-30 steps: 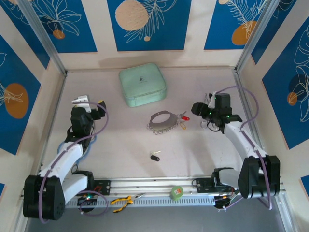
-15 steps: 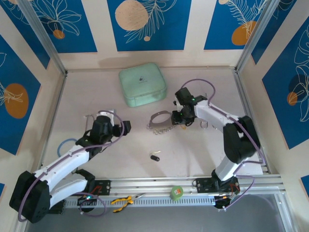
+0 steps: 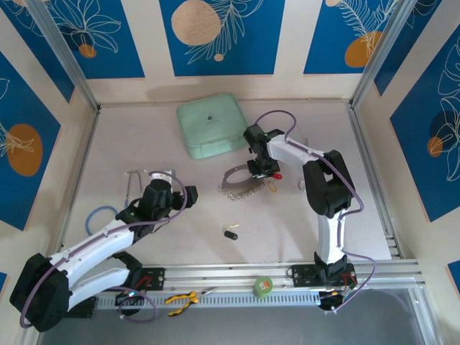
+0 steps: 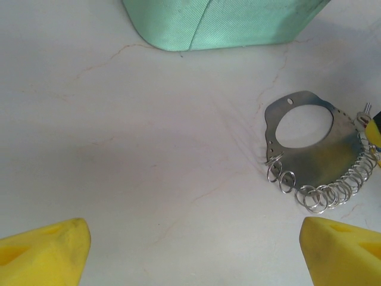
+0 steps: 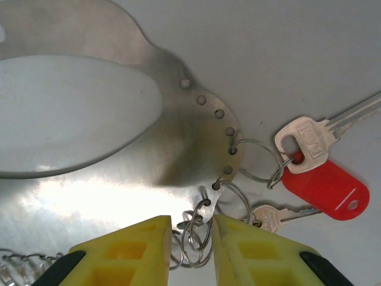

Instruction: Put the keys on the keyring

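The keyring [image 3: 238, 177] is a flat silver plate with an oval hole and a row of small wire rings, lying mid-table. My right gripper [image 3: 256, 169] stands over its right edge; the yellow fingers [image 5: 125, 256] are pinched close with several small rings and the keyring [image 5: 89, 190] edge between them, gripper [image 5: 193, 238]. A red-tagged key [image 5: 324, 185] and a small brass key [image 5: 277, 214] hang on rings there. A black-headed key [image 3: 230, 233] lies loose nearer the front. My left gripper [image 3: 188, 194] is open, left of the keyring [image 4: 321, 158], gripper [image 4: 193, 256].
A mint-green case [image 3: 212, 126] sits behind the keyring, its edge [image 4: 220, 21] close ahead of the left arm. A blue cord loop [image 3: 97, 213] and a bent wire tool [image 3: 132, 177] lie at left. A green tape roll [image 3: 264, 286] and yellow pliers [image 3: 180, 298] rest on the front rail.
The right arm swung from the right side leftward onto the keyring's right edge and closed in around its rings. The left arm moved right and turned toward the keyring.
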Robot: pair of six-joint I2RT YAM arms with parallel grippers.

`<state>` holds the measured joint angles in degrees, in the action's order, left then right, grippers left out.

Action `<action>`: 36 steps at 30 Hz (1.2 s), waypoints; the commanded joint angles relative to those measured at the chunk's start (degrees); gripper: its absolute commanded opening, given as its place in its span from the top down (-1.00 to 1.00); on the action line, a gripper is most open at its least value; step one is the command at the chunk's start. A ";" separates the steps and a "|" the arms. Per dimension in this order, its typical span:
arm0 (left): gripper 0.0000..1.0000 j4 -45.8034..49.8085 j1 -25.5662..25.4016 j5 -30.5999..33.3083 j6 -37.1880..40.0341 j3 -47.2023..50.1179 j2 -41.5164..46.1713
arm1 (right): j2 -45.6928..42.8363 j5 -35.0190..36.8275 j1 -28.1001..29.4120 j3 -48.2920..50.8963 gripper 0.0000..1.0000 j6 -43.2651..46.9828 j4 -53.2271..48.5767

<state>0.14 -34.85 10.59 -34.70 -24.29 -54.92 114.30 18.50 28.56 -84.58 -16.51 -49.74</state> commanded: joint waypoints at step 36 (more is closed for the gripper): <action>-0.80 0.21 -0.61 3.03 -1.69 2.19 3.14 | 5.60 3.79 0.65 -6.42 1.00 1.41 -8.67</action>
<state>-0.32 -35.03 12.36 -35.99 -22.55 -52.90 119.59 21.67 28.82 -89.36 -15.00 -56.66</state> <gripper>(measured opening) 0.902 0.049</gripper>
